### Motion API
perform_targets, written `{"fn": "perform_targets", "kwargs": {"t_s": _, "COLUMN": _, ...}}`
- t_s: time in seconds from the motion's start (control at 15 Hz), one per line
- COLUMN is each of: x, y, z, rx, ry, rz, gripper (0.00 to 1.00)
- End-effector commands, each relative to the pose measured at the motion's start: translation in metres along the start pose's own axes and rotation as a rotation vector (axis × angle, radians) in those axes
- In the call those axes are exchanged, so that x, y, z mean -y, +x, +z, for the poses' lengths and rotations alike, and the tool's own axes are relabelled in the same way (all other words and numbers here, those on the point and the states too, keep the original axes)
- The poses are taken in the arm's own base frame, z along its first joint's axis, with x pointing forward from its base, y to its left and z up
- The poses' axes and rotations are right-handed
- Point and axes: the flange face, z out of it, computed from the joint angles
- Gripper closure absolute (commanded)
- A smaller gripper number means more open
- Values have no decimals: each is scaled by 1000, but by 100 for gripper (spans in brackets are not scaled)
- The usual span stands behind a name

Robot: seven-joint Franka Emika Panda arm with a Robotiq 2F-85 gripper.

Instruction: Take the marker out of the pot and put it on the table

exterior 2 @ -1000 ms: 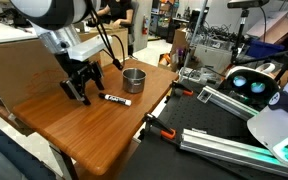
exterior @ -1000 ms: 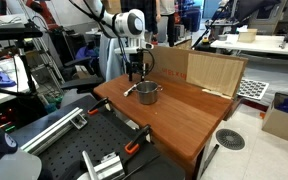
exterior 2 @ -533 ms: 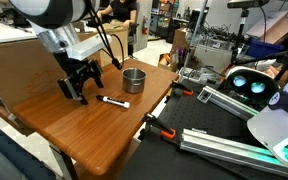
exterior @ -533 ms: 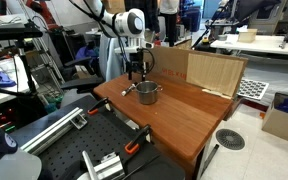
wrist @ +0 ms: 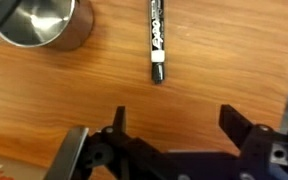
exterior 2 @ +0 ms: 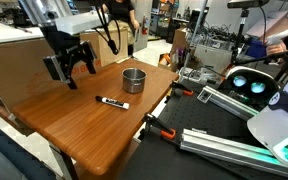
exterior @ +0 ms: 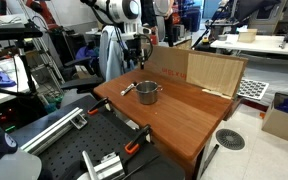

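Observation:
The marker (exterior 2: pixel 111 101) lies flat on the reddish-brown table (exterior 2: pixel 84 130), just beside the silver pot (exterior 2: pixel 133 80). In the wrist view the marker (wrist: pixel 157 40) lies at top centre, with the pot (wrist: pixel 44 22) at top left. In an exterior view the pot (exterior: pixel 148 93) stands near the table's corner, with the marker (exterior: pixel 128 90) next to it. My gripper (exterior 2: pixel 70 68) hangs well above the table, open and empty; its two dark fingers (wrist: pixel 174 118) frame bare wood.
A cardboard sheet (exterior: pixel 199 70) stands along the table's back edge. Orange-and-black clamps (exterior 2: pixel 162 131) are fixed on the black bench. A black perforated bench (exterior: pixel 44 150) with metal parts stands beside the table. Lab clutter surrounds it.
My gripper has risen away from the table, clear of the marker. The marker has shifted slightly, and the pot has stayed in place.

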Motion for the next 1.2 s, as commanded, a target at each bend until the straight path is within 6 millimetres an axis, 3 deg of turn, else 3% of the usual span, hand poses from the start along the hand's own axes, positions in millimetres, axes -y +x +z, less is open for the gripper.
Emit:
{"fn": "perform_targets", "kwargs": {"t_s": 0.0, "x": -2, "y": -34, "z": -37, "rx": -96, "ry": 40, "rz": 3, "gripper": 0}}
{"fn": "perform_targets", "kwargs": {"t_s": 0.27, "x": -5, "y": -66, "z": -78, "rx": -192, "ry": 90, "rz": 19, "gripper": 0}}
{"fn": "perform_targets", "kwargs": {"t_s": 0.33, "x": -1, "y": -48, "z": -74, "rx": -156, "ry": 56, "rz": 17, "gripper": 0}}
{"fn": "perform_targets", "kwargs": {"t_s": 0.53, "x": -5, "y": -65, "z": -80, "rx": -171, "ry": 65, "rz": 25, "gripper": 0}}
{"fn": "perform_targets", "kwargs": {"t_s": 1.13, "x": -5, "y": -65, "z": -76, "rx": -176, "ry": 68, "rz": 25, "gripper": 0}}
